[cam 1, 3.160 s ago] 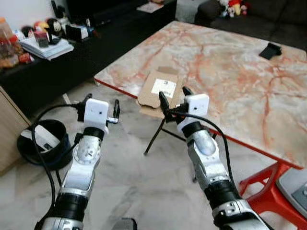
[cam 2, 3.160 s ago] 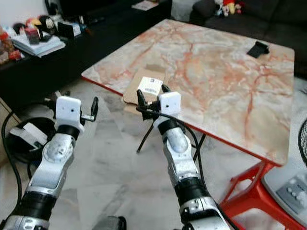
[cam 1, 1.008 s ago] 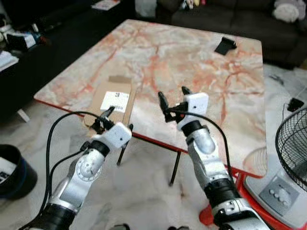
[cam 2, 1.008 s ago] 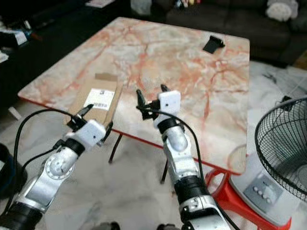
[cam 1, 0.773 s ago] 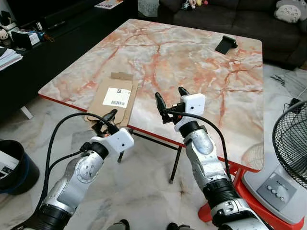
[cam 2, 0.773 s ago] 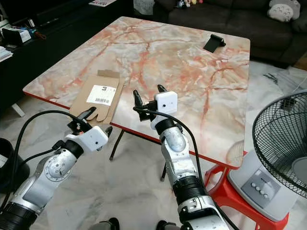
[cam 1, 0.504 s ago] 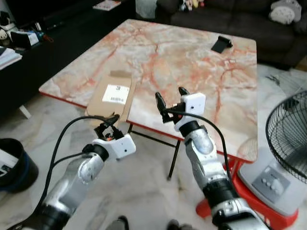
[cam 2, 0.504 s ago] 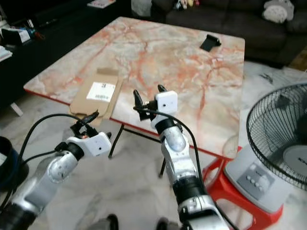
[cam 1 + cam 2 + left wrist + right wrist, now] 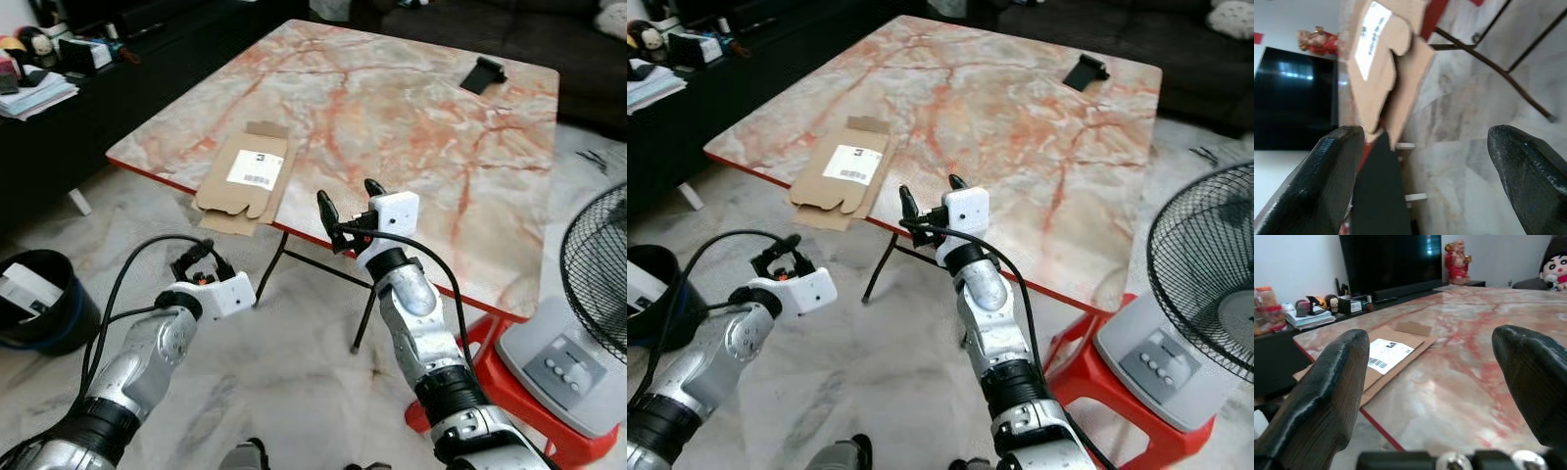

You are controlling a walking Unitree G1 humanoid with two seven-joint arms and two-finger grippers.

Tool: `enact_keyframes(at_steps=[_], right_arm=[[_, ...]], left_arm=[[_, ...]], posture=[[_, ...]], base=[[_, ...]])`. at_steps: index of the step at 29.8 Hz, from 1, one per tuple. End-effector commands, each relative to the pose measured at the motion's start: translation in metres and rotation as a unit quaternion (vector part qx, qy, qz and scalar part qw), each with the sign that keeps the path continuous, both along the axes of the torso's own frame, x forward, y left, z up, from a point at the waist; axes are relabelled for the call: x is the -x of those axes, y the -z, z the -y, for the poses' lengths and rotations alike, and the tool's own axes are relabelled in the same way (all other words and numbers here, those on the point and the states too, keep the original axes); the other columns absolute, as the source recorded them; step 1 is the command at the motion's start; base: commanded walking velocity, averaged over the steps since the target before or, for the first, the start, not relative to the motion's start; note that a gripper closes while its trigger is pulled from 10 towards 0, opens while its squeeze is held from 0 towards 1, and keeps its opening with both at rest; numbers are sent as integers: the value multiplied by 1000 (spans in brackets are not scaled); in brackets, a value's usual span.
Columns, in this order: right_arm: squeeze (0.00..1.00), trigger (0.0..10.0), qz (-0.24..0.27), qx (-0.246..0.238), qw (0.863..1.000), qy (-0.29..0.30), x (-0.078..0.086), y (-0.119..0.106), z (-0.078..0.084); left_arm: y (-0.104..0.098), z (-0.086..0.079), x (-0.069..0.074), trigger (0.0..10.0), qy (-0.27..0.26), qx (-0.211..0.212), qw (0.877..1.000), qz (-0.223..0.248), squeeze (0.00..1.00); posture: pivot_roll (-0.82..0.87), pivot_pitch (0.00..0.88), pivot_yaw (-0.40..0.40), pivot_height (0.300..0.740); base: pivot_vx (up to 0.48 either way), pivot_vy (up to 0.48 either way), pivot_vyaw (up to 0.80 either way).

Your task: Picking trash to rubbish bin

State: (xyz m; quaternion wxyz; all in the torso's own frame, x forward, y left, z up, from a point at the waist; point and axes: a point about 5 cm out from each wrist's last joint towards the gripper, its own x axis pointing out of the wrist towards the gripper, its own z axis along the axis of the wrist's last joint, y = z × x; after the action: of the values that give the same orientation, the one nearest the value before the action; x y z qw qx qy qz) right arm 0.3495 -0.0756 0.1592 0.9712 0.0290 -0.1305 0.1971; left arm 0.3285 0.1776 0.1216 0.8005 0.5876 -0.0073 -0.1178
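Note:
A flattened cardboard box [image 9: 247, 176] with a white label lies on the marble table [image 9: 411, 108], its near end hanging over the red front edge. My left gripper [image 9: 196, 262] is over the floor at about table height, in front of that overhanging end, open and holding nothing. The left wrist view shows the cardboard's labelled top side. My right gripper [image 9: 348, 201] hovers at the table's front edge, to the right of the cardboard [image 9: 1386, 355], also open. A black rubbish bin [image 9: 59, 328] with white trash inside stands on the floor at the far left.
A small black object [image 9: 1085, 70] lies at the table's far right. A standing fan [image 9: 1205, 294] and a red stool [image 9: 1087, 362] are on the right. Black table legs [image 9: 364, 313] cross under the table. A dark cabinet [image 9: 88, 108] with clutter runs along the left.
The camera has shifted. My left gripper has dropped lower and further left, away from the cardboard's edge. My right gripper keeps its open pose at the table edge.

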Motion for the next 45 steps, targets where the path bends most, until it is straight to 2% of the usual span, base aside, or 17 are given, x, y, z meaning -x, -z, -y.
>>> enact_keyframes(at_steps=[1,12,16,25,37,38,39,42,43,45], right_arm=[[0,10000,1,-2,1000,-2,0,-2,-1],[0,10000,0,-1,1000,2,2,0,2],[0,10000,-1,-1,1000,4,2,0,4],[0,10000,-3,0,1000,11,7,3,9],[0,10000,-10,-1,1000,17,14,5,13],[0,10000,-11,0,1000,17,16,6,14],[0,10000,-13,0,1000,19,16,6,15],[0,10000,-14,0,1000,19,17,6,15],[0,10000,-15,0,1000,19,17,7,15],[0,10000,-17,0,1000,19,19,7,15]], left_arm=[[1,-8,-4,10000,-12,-15,1000,0,0],[6,-18,-22,10000,-37,-46,998,0,0],[8,-13,-30,10000,-51,-46,998,12,0],[4,5,-44,10000,-39,-44,997,42,0],[-7,1,-55,10000,-66,-66,994,64,0],[-6,0,-55,9098,-66,-70,993,64,0],[-6,0,-55,6039,-67,-72,993,63,0],[-6,-1,-55,6039,-68,-73,993,63,0],[-6,-1,-56,0,-68,-74,993,64,0],[-6,-1,-56,0,-68,-74,993,65,0]], posture=[[135,157,-32,740],[120,173,-34,740],[110,180,-36,740],[81,203,-41,740],[55,240,-47,740],[51,247,-48,740],[48,251,-48,740],[48,251,-48,740],[41,262,-51,740],[43,266,-53,740]], base=[[0,0,0],[0,0,0],[0,0,0],[0,0,0],[0,0,0],[0,0,0],[0,0,0],[0,0,0],[0,0,0],[0,0,0]])
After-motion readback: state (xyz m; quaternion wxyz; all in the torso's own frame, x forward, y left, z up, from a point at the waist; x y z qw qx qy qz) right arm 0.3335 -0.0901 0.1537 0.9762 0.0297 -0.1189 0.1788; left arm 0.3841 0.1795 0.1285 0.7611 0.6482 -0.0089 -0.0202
